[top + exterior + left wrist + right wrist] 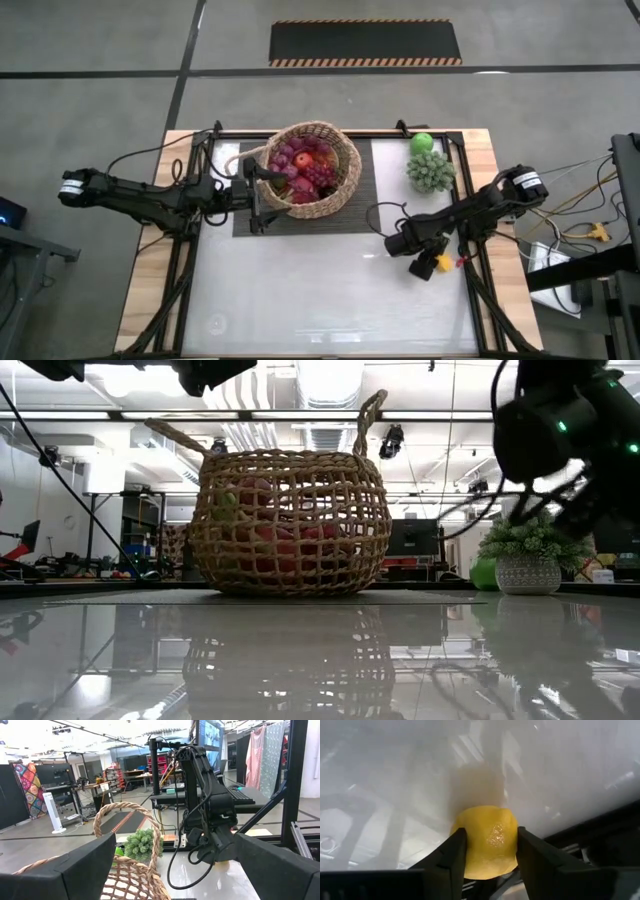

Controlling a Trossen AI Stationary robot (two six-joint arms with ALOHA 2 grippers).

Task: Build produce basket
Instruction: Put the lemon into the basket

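So the lemon is the piece in play right now: it sits pinched between the two dark fingers of the right hand, lower right of centre in the overhead shot, near the right edge of the white table, and the wrist camera shows both fingers pressed against its sides with the glossy surface right underneath. The basket is well apart from it, up in the centre top of the overhead frame on a dark mat, already loaded with red and purple produce. A green apple is still outside, just beside the spiky potted plant in the upper right. The left hand hangs at the basket's left rim; its fingers stand wide apart with nothing between them. My guess for doing this step well: lift the lemon clear of the table first, then carry it over high enough to clear the loop handles, and let go low over the fruit pile so it doesn't bounce out. I'd also swing around that plant rather than over it, and keep the left arm out of the way of the drop.
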